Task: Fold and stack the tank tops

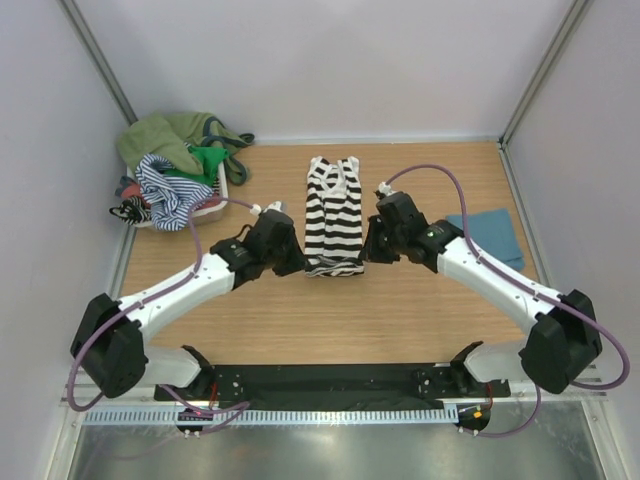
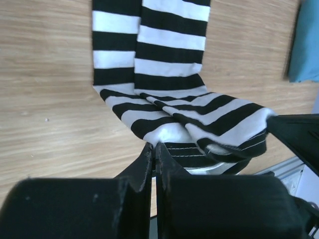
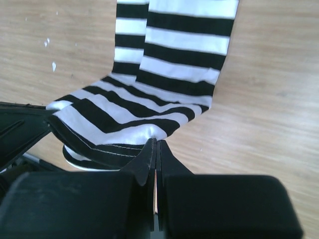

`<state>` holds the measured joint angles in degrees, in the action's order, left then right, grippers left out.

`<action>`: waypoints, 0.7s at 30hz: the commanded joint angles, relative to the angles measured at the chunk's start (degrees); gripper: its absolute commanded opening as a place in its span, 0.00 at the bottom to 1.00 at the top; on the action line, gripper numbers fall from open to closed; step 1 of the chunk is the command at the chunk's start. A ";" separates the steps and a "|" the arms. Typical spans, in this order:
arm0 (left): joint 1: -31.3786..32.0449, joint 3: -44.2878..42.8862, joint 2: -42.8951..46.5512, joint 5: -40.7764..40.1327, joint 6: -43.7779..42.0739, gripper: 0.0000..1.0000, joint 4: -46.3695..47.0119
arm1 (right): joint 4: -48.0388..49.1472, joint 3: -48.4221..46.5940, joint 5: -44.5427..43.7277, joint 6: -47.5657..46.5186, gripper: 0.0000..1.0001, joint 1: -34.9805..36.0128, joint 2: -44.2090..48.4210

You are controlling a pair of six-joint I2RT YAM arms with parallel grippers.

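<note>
Tightly, left fingers [image 2: 145, 168] and right fingers [image 3: 148, 159] pinch the striped tank top [image 1: 333, 215] at its near hem.

striped top [image 1: 333, 215] 1 | teal top [image 1: 494, 236] 1 | heap [image 1: 176, 160] 1 | claws [image 1: 302, 264] [image 1: 366, 254] 2

teal tank top [image 2: 305, 45]: blurred, cut by edge | heap [image 1: 175, 165]: lower tops hidden

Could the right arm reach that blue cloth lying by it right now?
Probably not just yet. The right tool is shut on the near hem of the striped tank top, so it is busy. The teal top lies bare beside that arm, so once it lets go, the way looks free.
</note>
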<state>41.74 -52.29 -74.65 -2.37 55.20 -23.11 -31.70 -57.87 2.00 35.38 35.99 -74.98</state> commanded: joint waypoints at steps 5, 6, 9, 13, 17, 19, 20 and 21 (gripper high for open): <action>-6.39 -6.41 -8.22 6.15 -3.52 0.01 1.67 | -0.46 -10.06 0.90 -5.57 0.01 -5.48 -7.63; -7.01 -6.94 -10.14 6.76 -3.43 0.01 2.28 | -0.46 -10.86 1.25 -5.93 0.01 -5.92 -8.59; -8.95 -10.36 -13.48 9.05 -3.34 0.00 3.25 | -0.46 -14.28 2.22 -6.81 0.01 -7.85 -12.29; -9.83 -14.75 -17.79 10.45 -3.87 0.00 2.81 | -1.96 -18.94 2.57 -7.78 0.01 -9.44 -17.47; -10.97 -18.28 -20.35 11.07 -4.40 0.00 1.58 | -2.31 -21.76 2.83 -7.87 0.01 -10.76 -19.85; -11.24 -19.85 -20.88 11.25 -4.57 0.00 1.05 | -1.61 -22.11 3.45 -7.95 0.01 -11.55 -20.47; -11.67 -20.30 -21.32 11.16 -4.84 0.00 0.79 | -1.61 -23.07 3.71 -7.95 0.01 -11.73 -21.34; -11.85 -21.35 -21.59 10.99 -4.93 0.00 0.35 | -1.78 -23.69 3.89 -8.04 0.01 -11.99 -21.78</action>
<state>30.92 -70.04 -95.92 7.22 51.83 -22.33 -33.78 -77.65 4.69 28.56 24.77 -95.92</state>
